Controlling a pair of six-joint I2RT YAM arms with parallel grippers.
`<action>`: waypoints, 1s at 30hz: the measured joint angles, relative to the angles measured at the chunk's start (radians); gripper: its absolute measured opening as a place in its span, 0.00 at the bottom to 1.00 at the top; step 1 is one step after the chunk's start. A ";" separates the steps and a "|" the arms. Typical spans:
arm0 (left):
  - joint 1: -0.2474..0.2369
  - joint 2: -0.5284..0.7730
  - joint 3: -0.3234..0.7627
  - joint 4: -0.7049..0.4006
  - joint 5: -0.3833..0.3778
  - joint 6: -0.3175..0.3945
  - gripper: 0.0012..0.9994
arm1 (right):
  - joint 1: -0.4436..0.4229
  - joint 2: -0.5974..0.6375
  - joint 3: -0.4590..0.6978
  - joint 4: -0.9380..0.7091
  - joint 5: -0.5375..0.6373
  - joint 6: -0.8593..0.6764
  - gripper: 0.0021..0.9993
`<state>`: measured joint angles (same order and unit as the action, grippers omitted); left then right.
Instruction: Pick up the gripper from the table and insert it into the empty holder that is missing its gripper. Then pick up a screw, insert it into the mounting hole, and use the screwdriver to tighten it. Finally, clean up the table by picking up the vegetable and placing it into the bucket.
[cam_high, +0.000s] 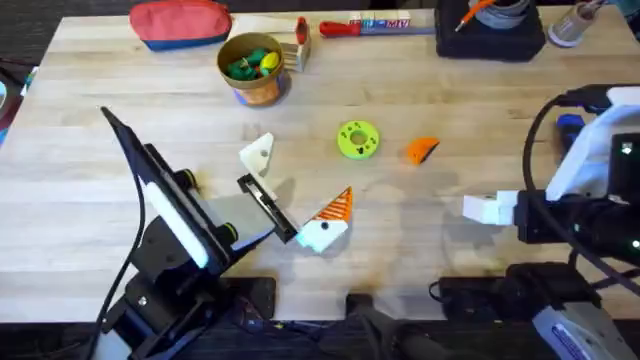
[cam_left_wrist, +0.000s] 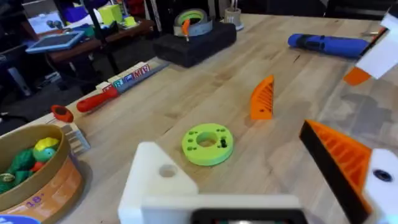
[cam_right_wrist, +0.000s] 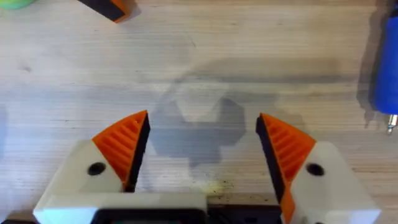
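The right arm's white fingers with orange ribbed pads stand well apart over bare wood near the counter's right edge, holding nothing. The left arm's fingers are also apart: one carries an orange ribbed pad, while the other is the bare cream-white wedge-shaped plastic holder, its mounting hole showing. Beyond them, the small loose orange plastic wedge gripper lies on the light wooden plank counter right of centre, its long axis running across the counter and its pointed end toward the right. A lime-green round disc sits just left of it. The blue pen-shaped screwdriver lies by the right edge.
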<state>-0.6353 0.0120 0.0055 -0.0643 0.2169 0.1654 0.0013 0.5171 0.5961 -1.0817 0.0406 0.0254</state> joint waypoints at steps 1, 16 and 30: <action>0.000 0.000 0.000 0.000 0.000 0.000 0.99 | 0.000 0.000 0.000 0.000 0.000 0.000 1.00; 0.000 0.000 0.000 0.000 0.000 0.000 0.99 | 0.000 0.000 0.000 0.000 0.000 0.000 0.99; 0.000 0.000 0.000 0.000 0.000 0.000 0.99 | 0.000 0.000 0.007 0.391 -0.055 0.000 0.99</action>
<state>-0.6353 0.0120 0.0055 -0.0639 0.2173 0.1654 0.0013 0.5171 0.6029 -0.6904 -0.0141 0.0254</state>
